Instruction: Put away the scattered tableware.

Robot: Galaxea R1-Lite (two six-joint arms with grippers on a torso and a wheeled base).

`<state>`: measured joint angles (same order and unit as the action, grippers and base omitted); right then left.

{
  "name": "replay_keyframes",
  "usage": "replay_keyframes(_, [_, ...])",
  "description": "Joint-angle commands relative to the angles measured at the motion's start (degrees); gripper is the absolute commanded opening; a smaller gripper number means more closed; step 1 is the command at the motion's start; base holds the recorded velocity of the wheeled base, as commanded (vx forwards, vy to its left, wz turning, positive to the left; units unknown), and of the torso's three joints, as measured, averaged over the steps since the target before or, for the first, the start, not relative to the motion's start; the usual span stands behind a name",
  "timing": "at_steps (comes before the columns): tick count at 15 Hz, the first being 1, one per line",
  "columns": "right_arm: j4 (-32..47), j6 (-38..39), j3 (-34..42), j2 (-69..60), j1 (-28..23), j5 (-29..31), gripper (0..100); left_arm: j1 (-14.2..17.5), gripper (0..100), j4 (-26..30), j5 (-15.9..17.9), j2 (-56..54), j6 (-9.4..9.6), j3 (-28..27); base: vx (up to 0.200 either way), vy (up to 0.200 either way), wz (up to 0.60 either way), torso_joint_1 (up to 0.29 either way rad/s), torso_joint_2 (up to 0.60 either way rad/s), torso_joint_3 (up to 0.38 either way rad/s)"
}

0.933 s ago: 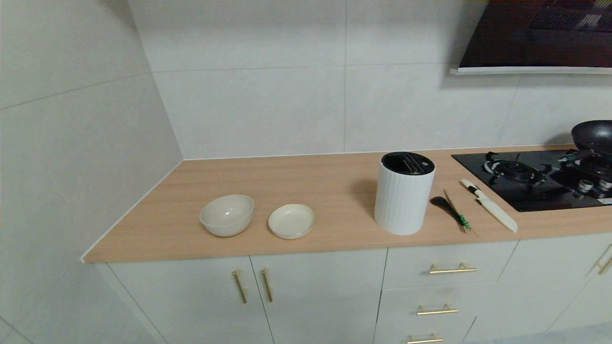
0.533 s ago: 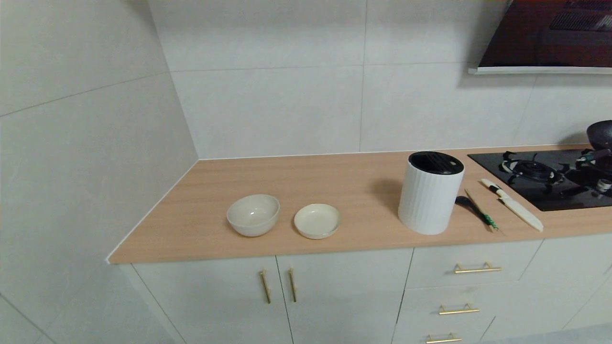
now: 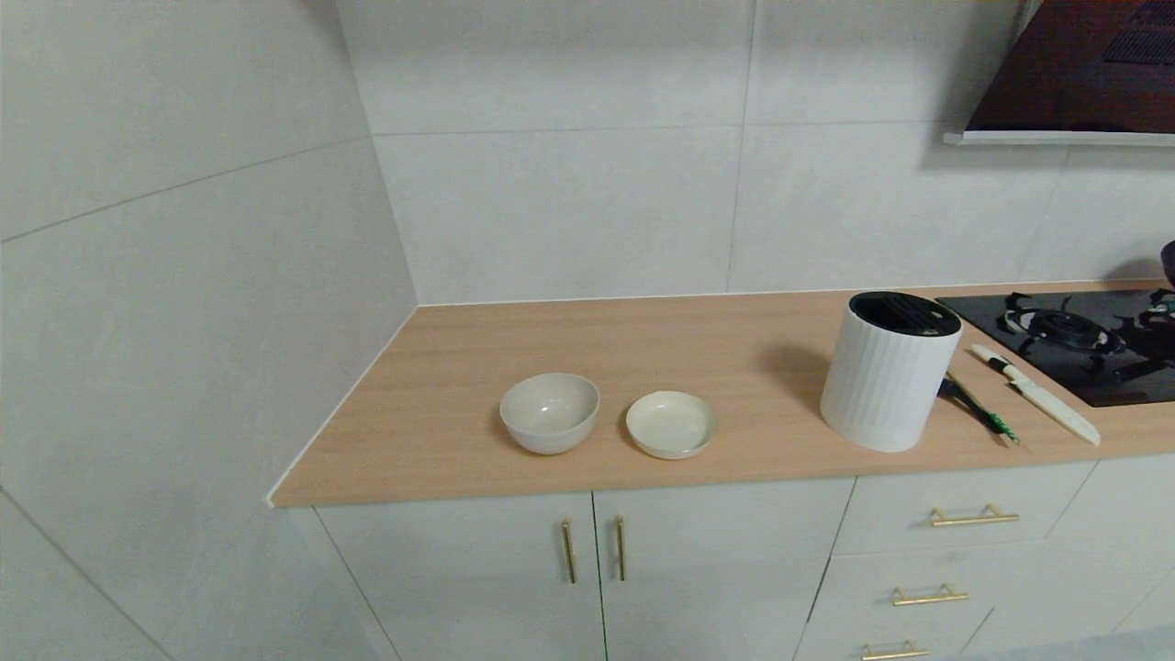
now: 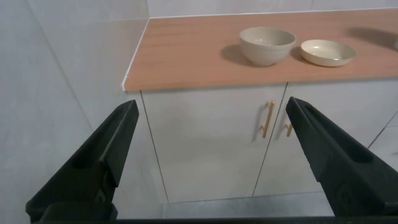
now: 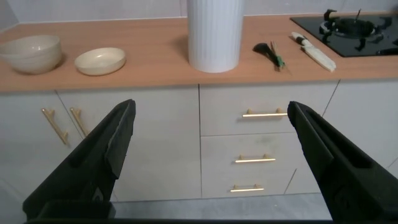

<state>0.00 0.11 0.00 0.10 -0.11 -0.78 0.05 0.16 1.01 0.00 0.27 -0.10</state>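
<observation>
Approach phase, nothing picked yet. Left claw [image 4: 210, 109] and right claw [image 5: 211, 111] are both wide open and empty, hanging low in front of the cupboard doors, well short of the counter [image 3: 587, 349]. Bowl [image 3: 549, 412] and dish [image 3: 671, 423] sit side by side near the front edge. Spoon [image 5: 264, 48], chopsticks [image 3: 993, 422] and knife [image 3: 1037, 404] lie flat just right of the holder [image 3: 887, 381]. Next, I'd guess: close in, lift an arm above counter height, pinch a utensil and drop it into a holder slot.
</observation>
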Motion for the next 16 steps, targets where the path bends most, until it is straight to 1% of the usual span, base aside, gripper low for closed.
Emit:
replay_keyframes(1, [0.0,-0.02,0.0,-0.01,0.02,-0.01,100,0.04,100,0.02,0.04,0.09,0.0,0.01,0.0,0.0,0.0,0.0,0.0,0.0])
replay_keyframes(3, [0.0,-0.11,0.0,-0.01,0.02,-0.1,100,0.04,100,0.02,0.04,0.09,0.0,0.01,0.0,0.0,0.0,0.0,0.0,0.0])
replay_keyframes(5, [0.0,-0.02,0.0,-0.01,0.02,-0.1,100,0.04,100,0.02,0.04,0.09,0.0,0.01,0.0,0.0,0.6,0.0,0.0,0.002])
replay_keyframes(12, [0.0,-0.02,0.0,-0.01,0.02,-0.1,100,0.04,100,0.02,0.04,0.09,0.0,0.01,0.0,0.0,0.0,0.0,0.0,0.0])
replay_keyframes(15, [0.0,-0.02,0.0,-0.01,0.02,-0.1,100,0.04,100,-0.07,0.04,0.0,0.0,0.01,0.0,0.0,0.6,-0.001,0.0,-0.001])
replay_keyframes(16, [0.0,-0.02,0.0,-0.01,0.02,-0.1,100,0.04,100,0.02,0.04,0.09,0.0,0.01,0.0,0.0,0.0,0.0,0.0,0.0])
